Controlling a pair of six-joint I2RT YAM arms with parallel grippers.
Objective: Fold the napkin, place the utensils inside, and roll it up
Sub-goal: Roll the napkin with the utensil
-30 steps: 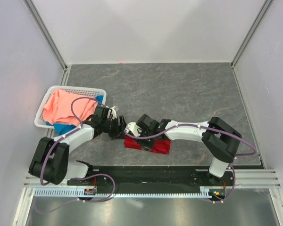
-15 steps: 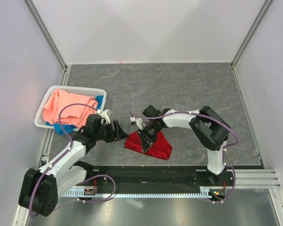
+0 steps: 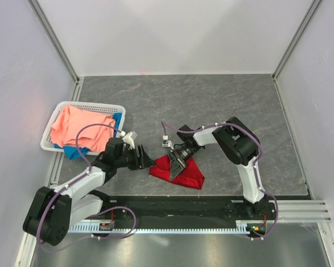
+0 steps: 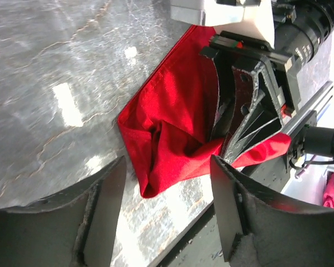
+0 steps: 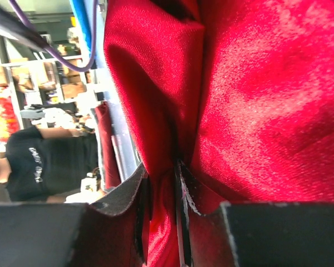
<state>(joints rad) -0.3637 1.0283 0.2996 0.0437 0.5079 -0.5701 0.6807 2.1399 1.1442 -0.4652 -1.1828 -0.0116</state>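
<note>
Two cloths fill the white basket [image 3: 83,104] at the far left of the table [image 3: 228,100]: a salmon-pink cloth [image 3: 78,125] on top and a blue cloth [image 3: 73,151] showing under it.

Moving right, we see the left gripper [image 3: 146,161] low over the table. Its jaws are spread wide with nothing between them, and it points at the left corner of the napkin [image 3: 192,177]. It is just beside that corner, but we cannot tell whether it touches the cloth.

The deep red napkin lies bunched in a rough triangle near the front edge of the table, between the two arms. From the left wrist view we see its near part crumpled into soft folds.

At the napkin's upper left part sits the right gripper [image 3: 175,166], pinching a raised fold of the red cloth. In the right wrist view its fingers [image 5: 122,194] stand close together with the fold caught between them.
</note>
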